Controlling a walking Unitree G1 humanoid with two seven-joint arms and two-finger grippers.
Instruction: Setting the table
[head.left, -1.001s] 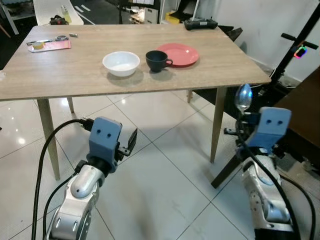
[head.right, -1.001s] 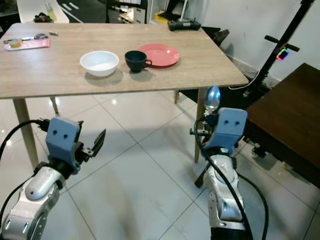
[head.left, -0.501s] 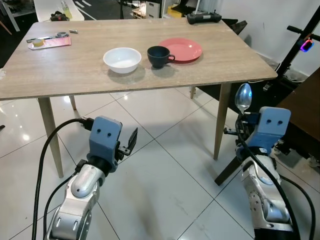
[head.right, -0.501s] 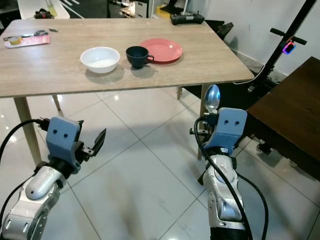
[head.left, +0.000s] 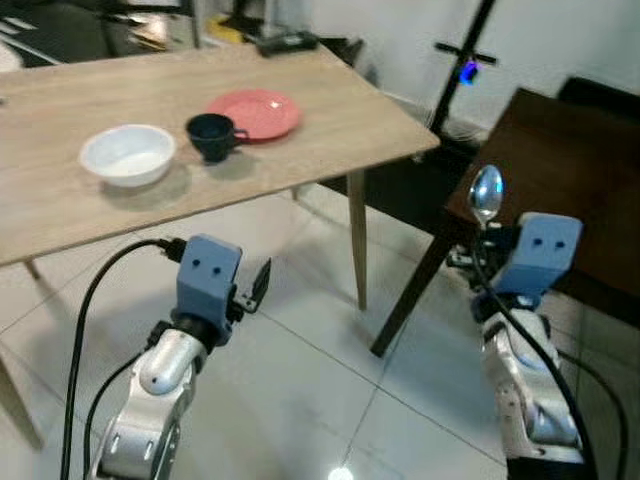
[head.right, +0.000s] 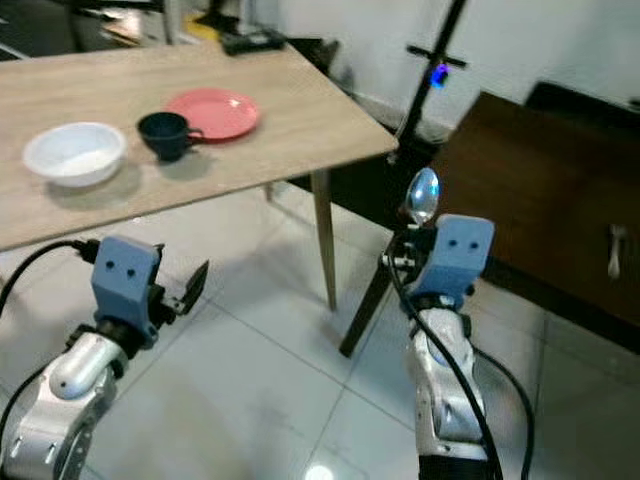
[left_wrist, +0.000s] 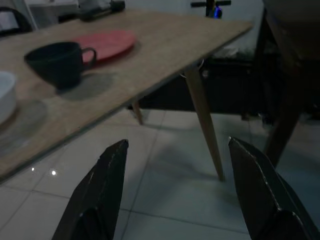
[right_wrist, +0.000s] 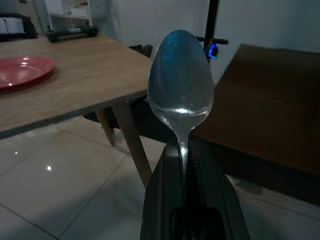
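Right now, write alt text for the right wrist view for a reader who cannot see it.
A silver spoon stands upright, bowl up, its handle clamped in the right pincer. Behind it are a light wooden table with a red plate, a dark brown table, and white floor tiles.

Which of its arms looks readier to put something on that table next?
The right. Its gripper already holds the spoon upright, jaws shut on the handle. The left gripper is open, holding nothing. Both are in front of the wooden table.
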